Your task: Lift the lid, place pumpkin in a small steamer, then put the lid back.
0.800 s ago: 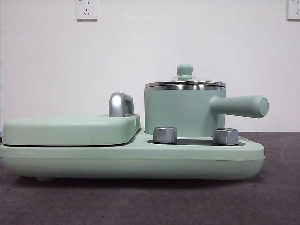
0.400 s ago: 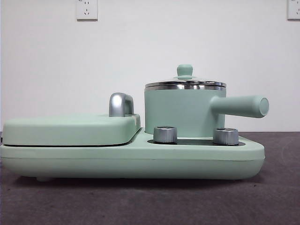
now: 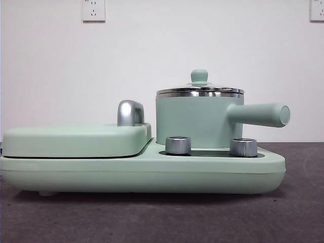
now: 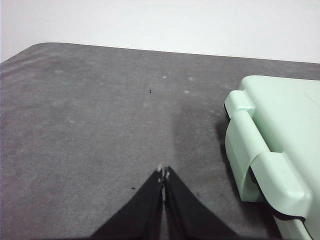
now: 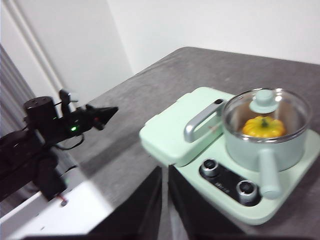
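The small steamer (image 3: 192,121) stands on the right half of a mint-green cooker base, its side handle pointing right. The lid (image 3: 200,91) sits closed on its rim. In the right wrist view the pumpkin (image 5: 263,126) lies inside the steamer (image 5: 265,155), seen through the lid (image 5: 280,107). My left gripper (image 4: 163,172) is shut and empty, low over the grey table beside the cooker's end. My right gripper (image 5: 165,175) is shut and empty, raised well away from the cooker. Neither gripper shows in the front view.
The cooker base (image 3: 142,174) carries a wide flat griddle cover (image 3: 76,139) with a chrome handle (image 3: 130,112) on its left half and two steel dials (image 3: 178,145) in front of the steamer. The cooker's end (image 4: 275,145) lies close to the left gripper. The left arm (image 5: 75,122) shows in the right wrist view.
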Motion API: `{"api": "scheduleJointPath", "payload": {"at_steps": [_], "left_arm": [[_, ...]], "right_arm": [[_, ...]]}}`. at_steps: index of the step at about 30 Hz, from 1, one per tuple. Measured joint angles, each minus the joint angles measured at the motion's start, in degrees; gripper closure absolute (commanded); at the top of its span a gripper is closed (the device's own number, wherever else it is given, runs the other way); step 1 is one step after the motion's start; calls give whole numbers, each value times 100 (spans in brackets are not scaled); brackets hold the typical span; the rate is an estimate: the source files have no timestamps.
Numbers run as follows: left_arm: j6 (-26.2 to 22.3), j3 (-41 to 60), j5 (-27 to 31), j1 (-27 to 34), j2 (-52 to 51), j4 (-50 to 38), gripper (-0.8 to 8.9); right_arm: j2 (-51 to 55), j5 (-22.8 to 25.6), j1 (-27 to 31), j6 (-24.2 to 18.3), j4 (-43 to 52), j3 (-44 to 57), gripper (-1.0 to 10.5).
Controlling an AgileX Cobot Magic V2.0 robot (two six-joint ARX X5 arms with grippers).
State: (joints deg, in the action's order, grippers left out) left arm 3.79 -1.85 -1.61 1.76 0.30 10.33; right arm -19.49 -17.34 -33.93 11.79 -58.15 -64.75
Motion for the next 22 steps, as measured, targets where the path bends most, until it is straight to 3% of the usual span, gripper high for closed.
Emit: {"api": "scheduleJointPath", "payload": {"at_steps": [5, 10, 16, 22], "left_arm": [[0, 0, 0, 0, 0, 0, 808], [0, 0, 0, 0, 0, 0, 808], [0, 0, 0, 0, 0, 0, 808], [0, 0, 0, 0, 0, 0, 808]], "right_arm": [[50, 66, 1075, -144, 1023, 697, 929], [317, 74, 2350, -400, 3270, 2299, 929], [577, 98, 3370, -452, 5753, 4275, 929], [1110, 662, 3716, -452, 5871, 5362, 929]]}}
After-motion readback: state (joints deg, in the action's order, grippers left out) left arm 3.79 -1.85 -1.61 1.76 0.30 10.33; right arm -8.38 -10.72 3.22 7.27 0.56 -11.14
